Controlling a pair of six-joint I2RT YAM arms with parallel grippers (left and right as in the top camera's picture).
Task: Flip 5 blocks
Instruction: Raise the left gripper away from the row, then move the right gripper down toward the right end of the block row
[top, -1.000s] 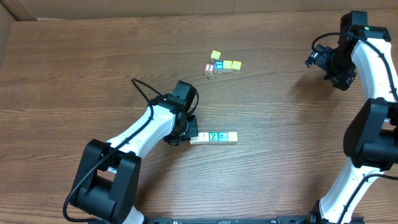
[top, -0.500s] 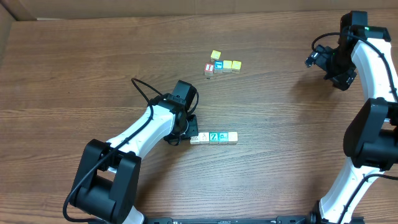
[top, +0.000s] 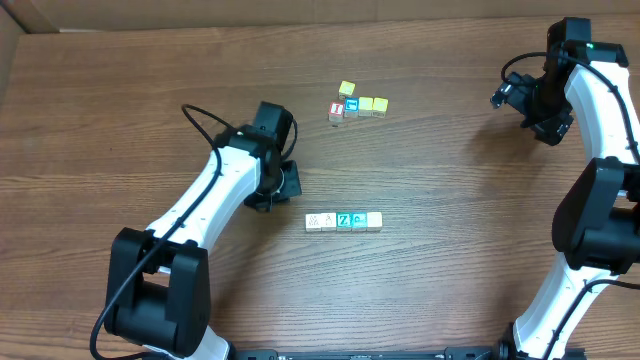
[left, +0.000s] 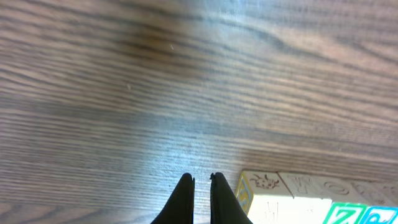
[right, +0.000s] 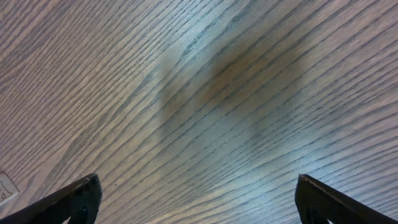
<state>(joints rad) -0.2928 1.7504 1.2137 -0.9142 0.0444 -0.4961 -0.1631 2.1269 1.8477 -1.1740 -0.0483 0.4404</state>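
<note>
Pulling back, my left gripper (top: 291, 187) is now sitting up-left of the row of five tiny wooden alphabet blocks (top: 343, 221), apart from it, jaws pressed together, holding nothing. My right gripper (right: 198, 190) is hanging wide open and empty, far right of that row. I'm judging this flip finished.

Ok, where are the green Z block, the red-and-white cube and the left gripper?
green Z block (top: 343, 220): overhead view, top face.
red-and-white cube (top: 337, 109): overhead view, top face.
left gripper (left: 200, 181): left wrist view, between its fingertips.
</note>
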